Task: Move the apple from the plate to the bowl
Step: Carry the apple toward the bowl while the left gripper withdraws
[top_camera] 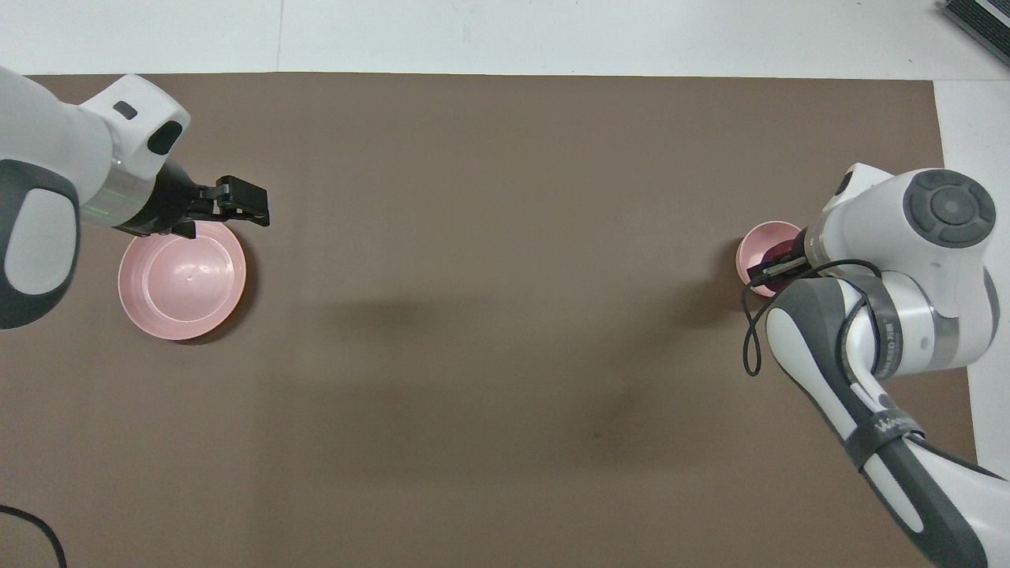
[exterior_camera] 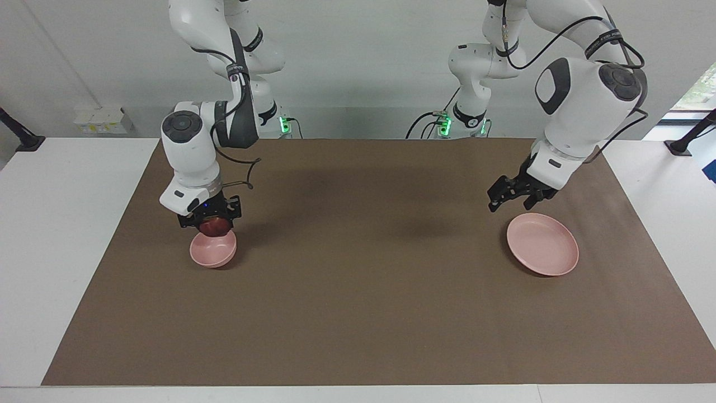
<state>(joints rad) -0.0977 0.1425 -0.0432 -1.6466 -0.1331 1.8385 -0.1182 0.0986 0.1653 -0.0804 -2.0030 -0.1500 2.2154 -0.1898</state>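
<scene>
The dark red apple hangs in my right gripper, which is shut on it directly over the small pink bowl, the fruit's underside about level with the bowl's rim. In the overhead view the apple shows as a dark patch over the bowl, half hidden by the right wrist. The wide pink plate lies bare at the left arm's end of the mat. My left gripper hovers open and holds nothing, above the plate's edge that is nearer the middle of the table.
A brown mat covers most of the white table. A dark object sits at the table's corner farthest from the robots, at the right arm's end.
</scene>
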